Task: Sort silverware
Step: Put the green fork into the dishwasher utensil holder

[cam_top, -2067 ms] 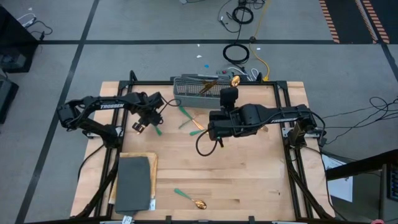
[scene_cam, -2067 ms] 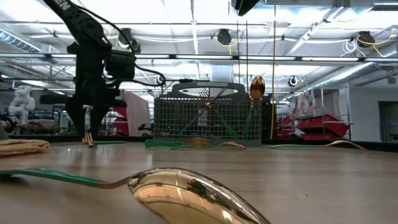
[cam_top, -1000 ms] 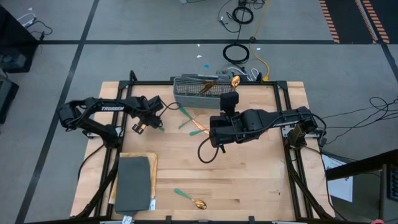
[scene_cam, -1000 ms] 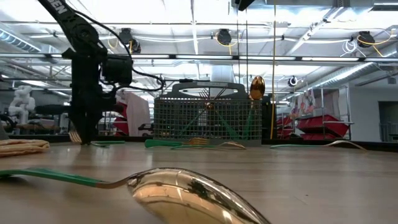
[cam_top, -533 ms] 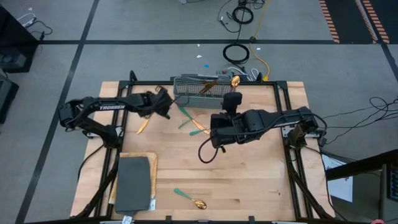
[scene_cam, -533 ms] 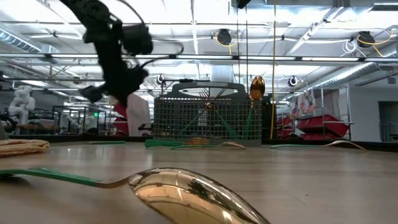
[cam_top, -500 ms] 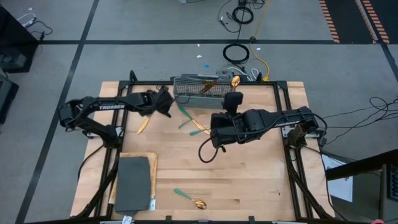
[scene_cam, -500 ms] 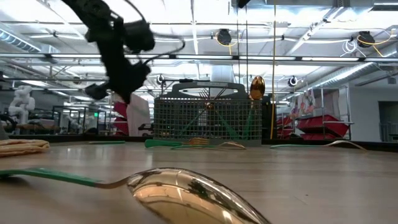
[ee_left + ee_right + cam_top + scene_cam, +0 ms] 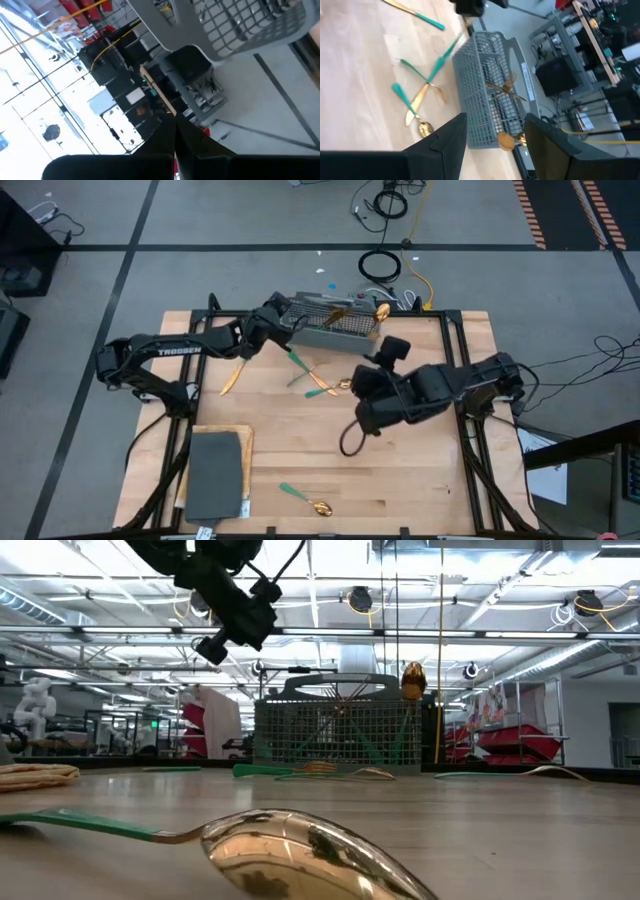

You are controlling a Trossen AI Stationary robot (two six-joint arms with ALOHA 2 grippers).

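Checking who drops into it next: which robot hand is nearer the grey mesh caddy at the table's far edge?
Left. The left hand is shut and raised at the grey mesh caddy's left end; the right hand is open, on the caddy's table side.

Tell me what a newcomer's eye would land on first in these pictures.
The big gold spoon with its teal handle fills the low view's foreground, lying on the wooden table near its front edge. At the table's far edge stands the grey mesh caddy, gold pieces sticking up from it, with the left gripper shut and raised beside it. Loose teal-handled silverware lies crossed just in front of the caddy.
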